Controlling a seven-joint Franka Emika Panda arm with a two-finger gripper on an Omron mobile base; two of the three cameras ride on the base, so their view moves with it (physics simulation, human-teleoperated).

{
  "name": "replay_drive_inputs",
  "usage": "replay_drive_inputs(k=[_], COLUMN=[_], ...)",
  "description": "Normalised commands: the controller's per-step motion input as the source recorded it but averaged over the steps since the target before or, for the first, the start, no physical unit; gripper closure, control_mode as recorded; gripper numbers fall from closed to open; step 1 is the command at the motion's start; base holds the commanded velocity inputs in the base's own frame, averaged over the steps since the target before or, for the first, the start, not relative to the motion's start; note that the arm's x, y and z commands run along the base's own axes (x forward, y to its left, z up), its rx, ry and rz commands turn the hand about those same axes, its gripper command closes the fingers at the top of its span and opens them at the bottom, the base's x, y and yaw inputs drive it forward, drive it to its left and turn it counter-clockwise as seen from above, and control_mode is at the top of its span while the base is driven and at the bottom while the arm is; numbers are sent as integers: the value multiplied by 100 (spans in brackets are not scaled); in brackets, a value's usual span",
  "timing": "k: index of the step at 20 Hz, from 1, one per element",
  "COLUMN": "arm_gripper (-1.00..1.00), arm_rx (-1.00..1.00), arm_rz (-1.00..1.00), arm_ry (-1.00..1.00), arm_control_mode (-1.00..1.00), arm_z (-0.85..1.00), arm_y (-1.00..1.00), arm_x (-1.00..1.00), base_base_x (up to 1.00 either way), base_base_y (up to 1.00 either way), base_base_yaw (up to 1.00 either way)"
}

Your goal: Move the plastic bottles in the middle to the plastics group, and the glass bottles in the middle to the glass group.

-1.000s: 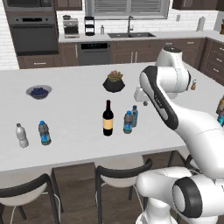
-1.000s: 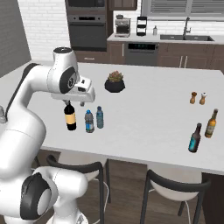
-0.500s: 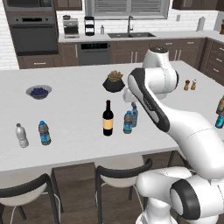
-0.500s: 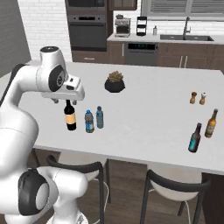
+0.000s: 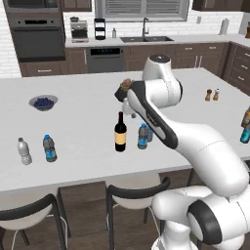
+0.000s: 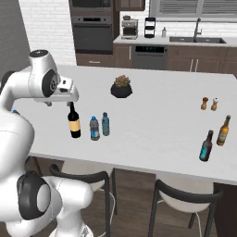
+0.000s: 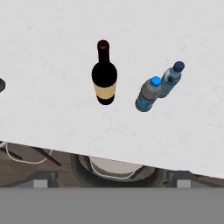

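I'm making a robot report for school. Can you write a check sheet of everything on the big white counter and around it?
Surface: white counter, things standing upright on it.
Job's things: wine bottle and two blue-capped plastic bottles stand close together in the middle; plastics group near the left end; glass group near the right end.
Clutter: bowl of blue fruit, potted plant, salt and pepper shakers.
Gripper: open, holding nothing, above the middle bottles.
Cables: nothing seen.
Surroundings: stools at the near edge; oven, sink and coffee maker behind.
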Motion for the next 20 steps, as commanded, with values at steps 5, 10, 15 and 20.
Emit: replay_drive_inputs(k=[5, 10, 15, 20], arm_gripper=[-100, -100, -100, -100], arm_rx=[1, 0, 0, 0], arm_rz=[5, 5, 5, 5], arm_ry=[-2, 0, 0, -3], arm_control_mode=[-100, -100, -100, -100], arm_z=[-11, -19, -39, -41], arm_y=[17, 17, 14, 0], arm_x=[53, 56, 46, 33], base_base_x=[0, 0, 0, 0], base_base_y=[0, 0, 0, 0], base_base_yaw=[0, 0, 0, 0])
